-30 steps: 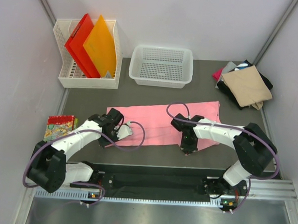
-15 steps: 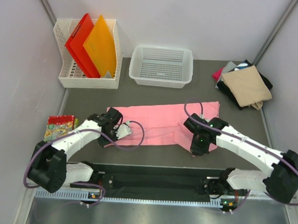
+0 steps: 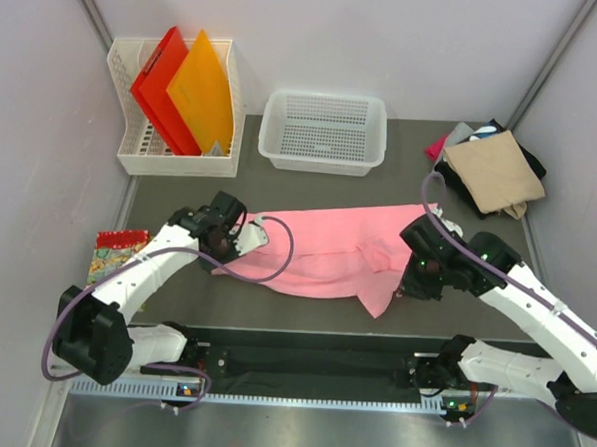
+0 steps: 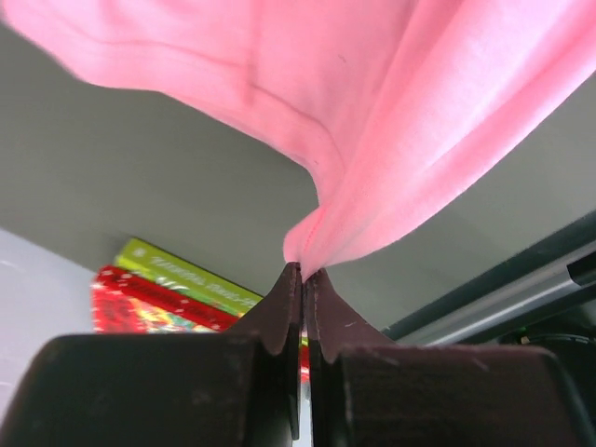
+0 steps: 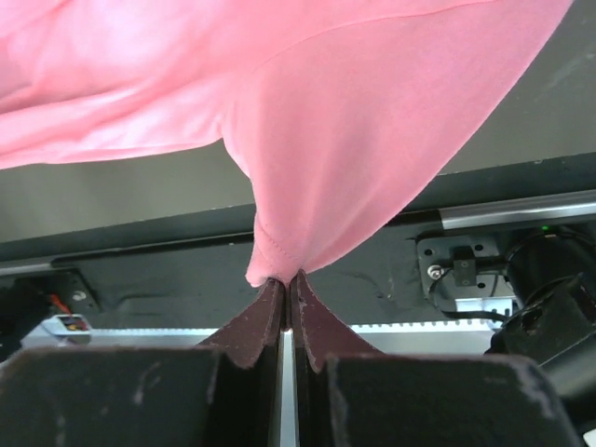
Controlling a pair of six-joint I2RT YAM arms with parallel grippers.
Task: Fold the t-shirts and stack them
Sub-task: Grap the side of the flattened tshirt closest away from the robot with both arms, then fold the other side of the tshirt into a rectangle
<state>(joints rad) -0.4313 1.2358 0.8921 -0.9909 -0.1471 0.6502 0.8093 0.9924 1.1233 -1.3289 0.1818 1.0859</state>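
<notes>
- While both arms reach over the dark table, the pink t-shirt lies stretched across the middle of the top view, between the two grippers.
- The left gripper has its jaws pressed together on a pinch of the shirt's edge. The cloth rises from the fingertips and fills the upper part of the left wrist view, hanging above the grey surface.
- The right gripper is likewise clamped on a fold of the same shirt. The cloth fans out from the tips across the top of the right wrist view.
- Seen from the top, the left grip sits at the shirt's left end and the right grip at its lower right end, beside a drooping flap of cloth.
- The folded t-shirts, with a tan one uppermost, are piled at upper right, well apart from both grippers.
- A white basket stands at upper centre.
- A rack holding red and orange folders stands at upper left.
- Some books lie at the left edge.
</notes>
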